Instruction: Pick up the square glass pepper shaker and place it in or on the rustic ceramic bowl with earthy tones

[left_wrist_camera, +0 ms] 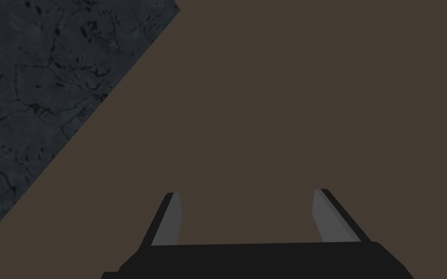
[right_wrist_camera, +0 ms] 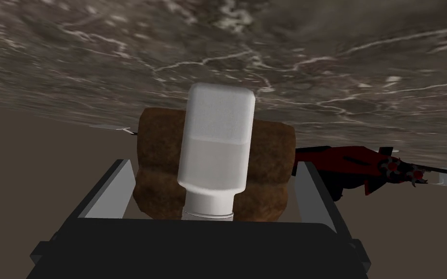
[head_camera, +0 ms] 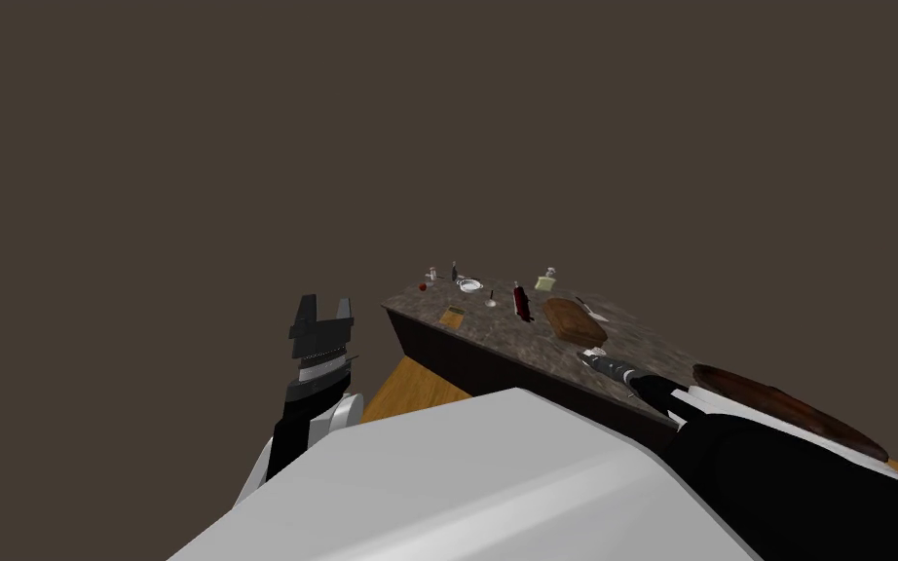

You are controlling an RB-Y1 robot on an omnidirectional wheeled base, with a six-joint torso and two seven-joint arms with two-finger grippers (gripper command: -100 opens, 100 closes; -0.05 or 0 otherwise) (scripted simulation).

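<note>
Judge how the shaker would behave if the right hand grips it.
The shaker looks smooth, so it may slip between the thin fingers of the right hand. Tall and narrow, it probably tips if nudged. Seemingly half full, likely light.

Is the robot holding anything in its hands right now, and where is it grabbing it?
Nothing is held. The white shaker sits inside the open right gripper, whose fingers do not touch its sides. The left gripper is open and empty.

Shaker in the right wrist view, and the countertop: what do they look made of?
Shaker: whitish and translucent, a fill line showing through, so glass or plastic; smooth. Countertop: brown with white veins, likely polished stone such as marble.
</note>
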